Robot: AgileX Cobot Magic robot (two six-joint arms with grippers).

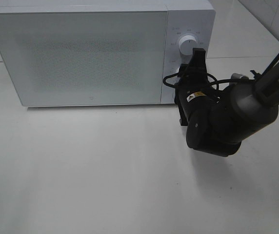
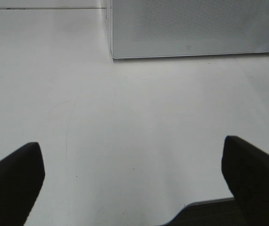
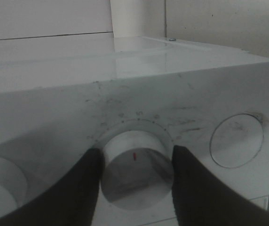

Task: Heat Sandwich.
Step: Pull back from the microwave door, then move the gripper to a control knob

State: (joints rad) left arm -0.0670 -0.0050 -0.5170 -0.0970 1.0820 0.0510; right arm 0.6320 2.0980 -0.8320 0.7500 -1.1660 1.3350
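The right fingers [image 3: 78, 188] clasp a knob [image 3: 137, 165] on the microwave [image 1: 81, 53], one on each side. The left fingers [image 2: 12, 174] hang spread wide above the counter [image 1: 105, 170]. The sandwich is out of sight, so its place cannot be told.

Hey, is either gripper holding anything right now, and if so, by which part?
The right gripper grips the knob with the red mark by its round sides, one finger on each. The left gripper is open and empty.
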